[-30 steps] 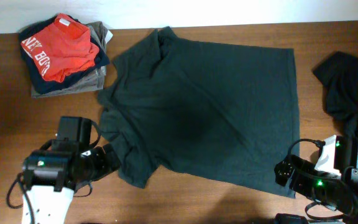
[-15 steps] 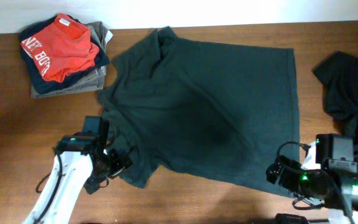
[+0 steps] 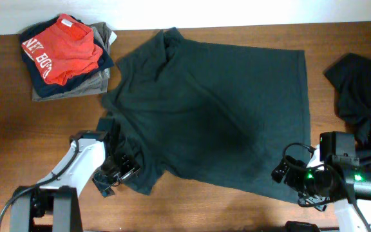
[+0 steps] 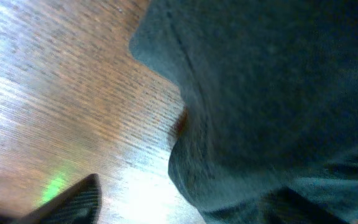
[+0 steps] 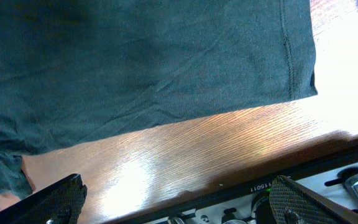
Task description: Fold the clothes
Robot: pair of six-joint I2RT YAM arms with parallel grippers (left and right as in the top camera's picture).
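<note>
And here's the table point(image 3: 5, 129), with the big dark shirt point(image 3: 218, 116) spread flat across the middle, collar up toward the far edge on the left, hem running down the right side, and one sleeve bunched near the near edge on the left. Up in the far left corner sits the stack of folded clothes point(image 3: 66, 64), a red piece point(image 3: 63, 48) with white letters on top, a navy one point(image 3: 105, 61) beneath it, an olive-grey one point(image 3: 69, 91) at the bottom. Over by the right edge there's a crumpled black heap point(image 3: 362, 90), well apart from the stack. The left gripper point(image 3: 118, 173) is right down at that bunched sleeve, touching its edge; from the wrist camera both dark fingers show, low on either side of a rumpled fold of fabric, but whether it has hold of the sleeve cannot be told. On the other side, the right gripper point(image 3: 288, 175) sits at the near right corner of the shirt, by the end of the hem; its wrist camera shows both fingers point(image 5: 291, 199) spread wide with nothing between them but bare wood, the shirt's near edge and hem corner lying just beyond the tips
</note>
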